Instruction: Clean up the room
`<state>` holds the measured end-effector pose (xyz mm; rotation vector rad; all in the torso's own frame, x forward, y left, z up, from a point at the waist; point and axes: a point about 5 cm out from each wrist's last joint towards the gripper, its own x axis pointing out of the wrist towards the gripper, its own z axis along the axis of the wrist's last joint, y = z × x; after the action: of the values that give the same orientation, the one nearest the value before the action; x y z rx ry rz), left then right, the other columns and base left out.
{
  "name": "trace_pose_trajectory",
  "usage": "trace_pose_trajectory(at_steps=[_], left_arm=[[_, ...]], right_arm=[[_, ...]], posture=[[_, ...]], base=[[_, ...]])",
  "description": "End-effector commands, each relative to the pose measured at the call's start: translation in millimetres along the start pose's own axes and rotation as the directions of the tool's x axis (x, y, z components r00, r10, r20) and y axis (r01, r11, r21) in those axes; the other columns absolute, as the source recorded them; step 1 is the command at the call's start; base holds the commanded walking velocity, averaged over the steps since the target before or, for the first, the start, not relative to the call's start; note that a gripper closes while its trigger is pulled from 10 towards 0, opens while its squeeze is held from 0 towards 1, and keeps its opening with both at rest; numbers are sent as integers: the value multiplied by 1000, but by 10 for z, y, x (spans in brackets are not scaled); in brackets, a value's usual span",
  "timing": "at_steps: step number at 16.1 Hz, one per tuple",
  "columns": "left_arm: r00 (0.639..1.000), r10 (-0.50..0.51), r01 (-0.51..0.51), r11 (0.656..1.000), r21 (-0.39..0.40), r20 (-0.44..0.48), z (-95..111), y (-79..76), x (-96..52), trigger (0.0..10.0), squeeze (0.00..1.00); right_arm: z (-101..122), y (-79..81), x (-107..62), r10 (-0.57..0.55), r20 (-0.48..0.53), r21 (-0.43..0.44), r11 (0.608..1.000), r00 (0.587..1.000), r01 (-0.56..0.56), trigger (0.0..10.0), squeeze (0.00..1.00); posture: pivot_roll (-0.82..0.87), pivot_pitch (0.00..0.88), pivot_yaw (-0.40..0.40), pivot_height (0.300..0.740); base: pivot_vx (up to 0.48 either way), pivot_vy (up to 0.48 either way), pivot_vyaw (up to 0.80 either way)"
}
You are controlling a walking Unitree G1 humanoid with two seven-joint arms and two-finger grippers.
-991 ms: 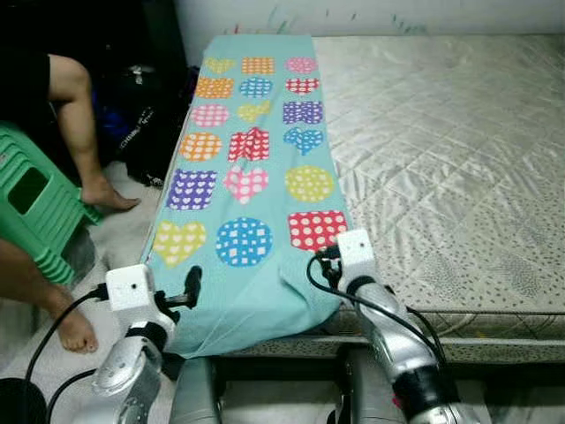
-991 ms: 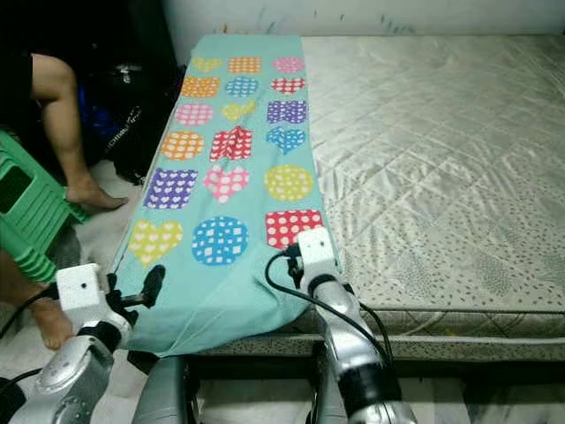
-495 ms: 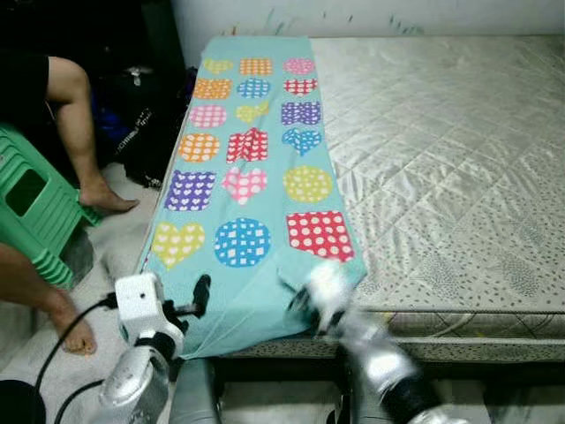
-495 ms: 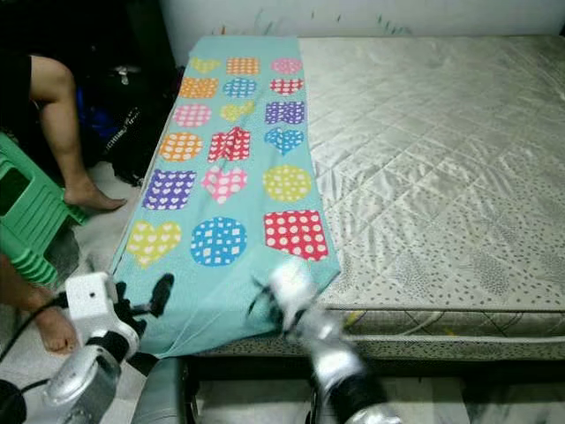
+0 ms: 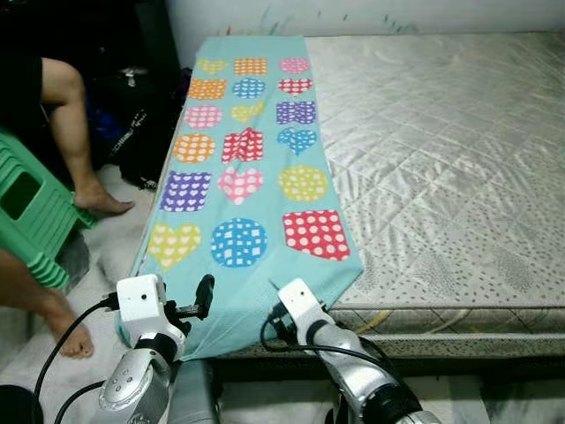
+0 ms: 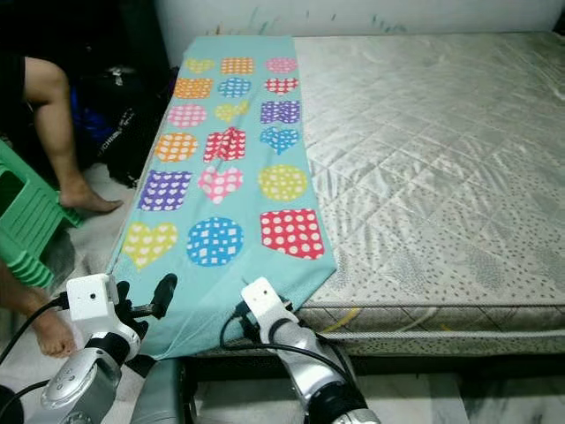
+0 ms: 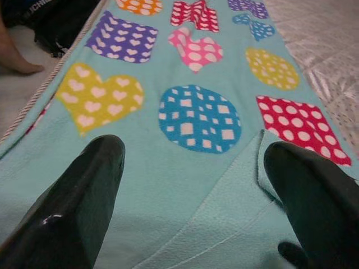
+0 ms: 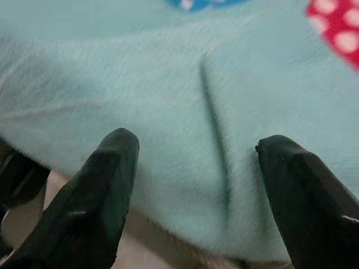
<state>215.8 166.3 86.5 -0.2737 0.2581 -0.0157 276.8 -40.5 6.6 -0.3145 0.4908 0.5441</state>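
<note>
Both tools spread wide, gripping nothing: left tool [image 5: 205,290] and right tool [image 8: 196,185] sit at the blanket's [image 5: 252,168] near hem, which overhangs the bed [image 5: 459,159]. Risk: pinching one layer, or dragging it floorward.

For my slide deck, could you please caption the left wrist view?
Open left end effector poised over the teal patterned blanket near its blue circle patch.
</note>
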Motion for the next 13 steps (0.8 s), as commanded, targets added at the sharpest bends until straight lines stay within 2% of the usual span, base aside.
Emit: trace_pose_trajectory(at_steps=[1, 5, 7, 10, 13], left_arm=[[1000, 9, -9, 1000, 8, 0, 19, 15, -20, 10000, 0], [1000, 21, -21, 1000, 11, 9, 45, 36, -23, 10000, 0], [1000, 23, -23, 1000, 10, 11, 46, 29, -19, 10000, 0], [1000, 19, -20, 1000, 7, 16, 55, 7, -14, 10000, 0], [1000, 21, -21, 1000, 6, 20, 63, -2, -21, 10000, 0]], right_arm=[[86, -29, 14, -38, 38, 14, 999, 999, 37, 10000, 0], [229, -26, 28, -114, 134, 23, 993, 984, 112, 10000, 0], [234, 78, 35, -111, 157, 4, 994, 981, 111, 10000, 0], [118, 204, 53, -118, 115, -46, 991, 986, 124, 10000, 0], [114, 111, 78, -185, 93, -40, 981, 978, 190, 10000, 0]], posture=[[-2, 120, 34, 585], [9, 116, 30, 585], [14, 116, 26, 585], [21, 118, 26, 585], [28, 125, 25, 585]], base=[[0, 0, 0], [0, 0, 0], [0, 0, 0], [0, 0, 0], [0, 0, 0]])
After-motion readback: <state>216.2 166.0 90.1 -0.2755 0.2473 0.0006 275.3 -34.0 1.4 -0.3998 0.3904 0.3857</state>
